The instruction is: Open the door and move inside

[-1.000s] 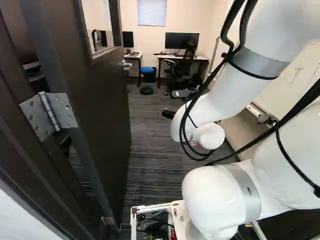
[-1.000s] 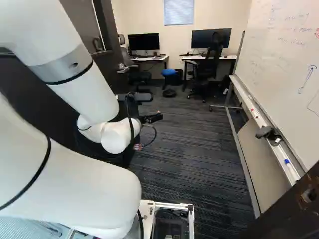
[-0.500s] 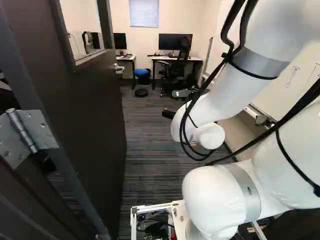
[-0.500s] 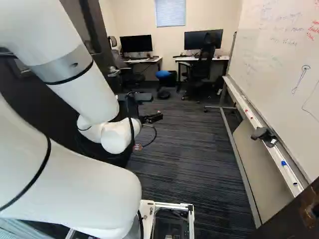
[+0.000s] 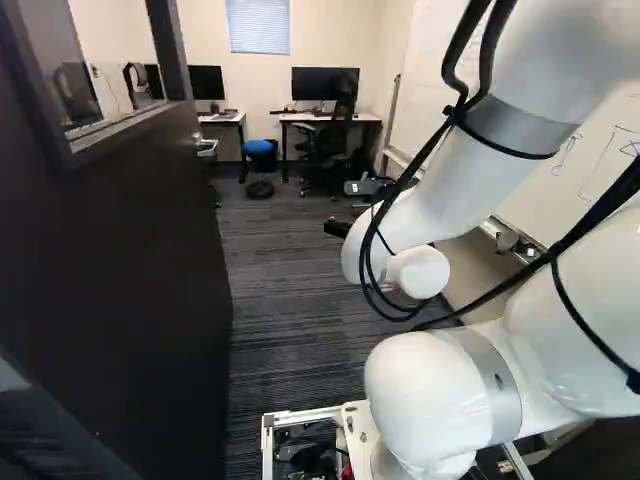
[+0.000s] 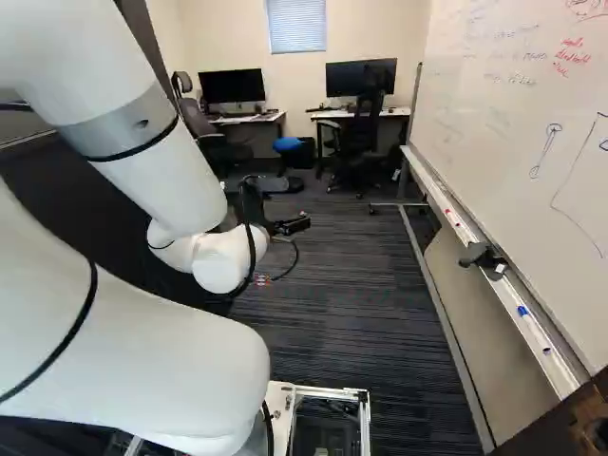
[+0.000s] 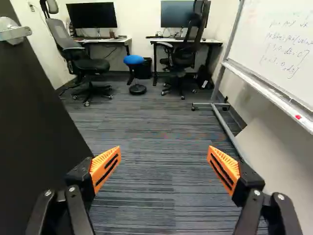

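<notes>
Door (image 5: 130, 260) standing open at the left of the left base view, my claw (image 6: 299, 224) spread wide over striped carpet (image 7: 156, 176), blue-topped stool (image 7: 133, 59) farther ahead.

My arm (image 6: 142, 342): white, grey bands (image 6: 128, 122), black cables (image 5: 553, 254). My pincer (image 6: 296, 224): black; pads (image 7: 104, 167) orange with dark slots. Door (image 5: 110, 270), left: near-black, plain; handle (image 7: 14, 34) silver. Floor (image 7: 142, 181): dark grey, fine black and blue-grey stripes. Far wall (image 7: 142, 24) cream, blind (image 6: 296, 24) pale blue. Far tables (image 7: 214, 42): white tops, black legs. Monitors (image 7: 92, 15) dark. Stool (image 7: 133, 59): blue seat, black base. Far-left chair (image 7: 59, 35): grey back, black seat; right chair (image 7: 193, 36) black. Whiteboard (image 6: 475, 123), right: white, dark and red writing.
</notes>
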Available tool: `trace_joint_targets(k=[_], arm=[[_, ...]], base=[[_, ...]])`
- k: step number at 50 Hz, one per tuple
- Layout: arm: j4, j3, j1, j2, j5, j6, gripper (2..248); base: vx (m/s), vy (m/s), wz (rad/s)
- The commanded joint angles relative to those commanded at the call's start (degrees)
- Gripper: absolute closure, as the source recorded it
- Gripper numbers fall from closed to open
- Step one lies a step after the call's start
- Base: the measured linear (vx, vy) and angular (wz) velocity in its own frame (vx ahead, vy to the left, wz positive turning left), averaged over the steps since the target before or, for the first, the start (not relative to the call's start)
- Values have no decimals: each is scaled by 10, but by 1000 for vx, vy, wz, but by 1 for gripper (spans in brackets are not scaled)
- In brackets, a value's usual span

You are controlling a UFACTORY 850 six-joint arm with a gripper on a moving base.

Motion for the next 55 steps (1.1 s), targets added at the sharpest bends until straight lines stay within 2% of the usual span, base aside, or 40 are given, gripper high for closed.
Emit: trace_joint_targets(k=[12,55], arm=[[0,0,0,0,0,0,3],[0,0,0,0,0,0,3]], base=[[138,-59,-168],[157,-19,-14]])
